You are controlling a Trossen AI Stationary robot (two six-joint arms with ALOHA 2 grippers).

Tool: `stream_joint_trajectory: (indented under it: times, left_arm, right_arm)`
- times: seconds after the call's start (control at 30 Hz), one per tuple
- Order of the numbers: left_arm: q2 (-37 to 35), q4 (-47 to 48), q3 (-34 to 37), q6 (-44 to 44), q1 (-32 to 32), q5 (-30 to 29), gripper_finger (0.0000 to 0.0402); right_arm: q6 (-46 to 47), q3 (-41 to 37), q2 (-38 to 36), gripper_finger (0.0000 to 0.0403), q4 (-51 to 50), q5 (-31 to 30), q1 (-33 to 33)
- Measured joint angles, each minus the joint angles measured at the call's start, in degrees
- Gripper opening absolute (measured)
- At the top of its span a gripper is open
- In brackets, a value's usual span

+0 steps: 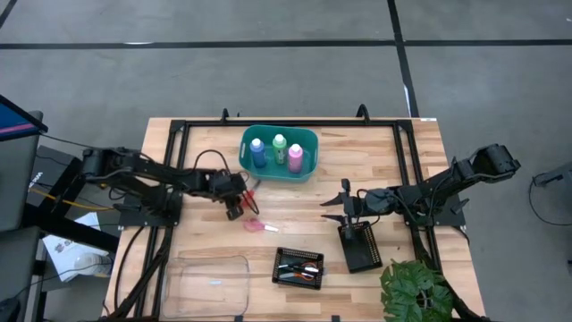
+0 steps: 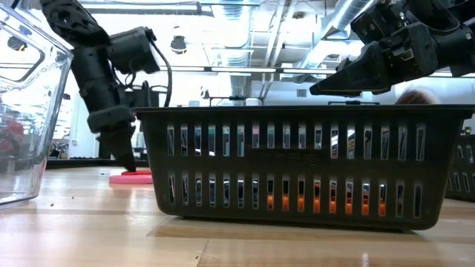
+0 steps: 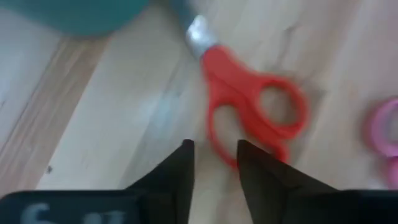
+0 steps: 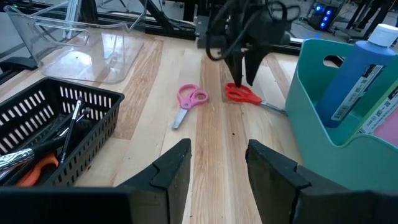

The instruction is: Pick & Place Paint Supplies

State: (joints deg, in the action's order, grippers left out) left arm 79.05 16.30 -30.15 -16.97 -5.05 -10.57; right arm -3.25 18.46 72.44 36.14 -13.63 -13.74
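Left gripper (image 4: 244,73) pointing down, jaws slightly parted, hovering at the red scissors (image 3: 249,109); right gripper (image 4: 217,165) reaching level, jaws released

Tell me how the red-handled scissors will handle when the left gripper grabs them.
The red-handled scissors lie flat on the wood, so the left gripper will probably struggle to get under them. Plastic loops look rigid and light. A nudge likely slides or pivots them; no rolling.

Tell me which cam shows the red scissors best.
Left wrist view: red scissors fill the frame, just beyond the left gripper. Right wrist view shows them small, under that gripper. High view: a red speck. Low view: just a thin red strip.
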Motion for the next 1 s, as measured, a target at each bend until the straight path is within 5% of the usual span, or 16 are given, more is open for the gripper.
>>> stream_joint_trajectory:
  times: [0.2, 0.33, 0.5, 1.0]
  left_arm:
    - [4.77, -1.28, -0.33, 0.22, -1.78, 0.33, 0.0138]
    - [5.51, -1.85, -0.38, 1.72, -1.58, -0.02, 0.0105]
    - [5.46, -1.62, -0.33, 3.1, -1.48, 1.02, 0.0014]
    - [3.79, -5.15, -1.44, 6.04, 6.15, -7.28, 0.0001]
  right_arm:
    - [0.09, 0.0, 0.0, 0.0143, -0.55, 0.0, 0.02]
    - [0.16, 0.0, 0.0, 0.0143, -0.8, 0.0, 0.02]
    - [0.24, 0.0, 0.0, 0.0143, -1.16, 0.0, 0.02]
    - [0.24, 0.0, 0.0, 0.0143, -1.06, 0.0, 0.02]
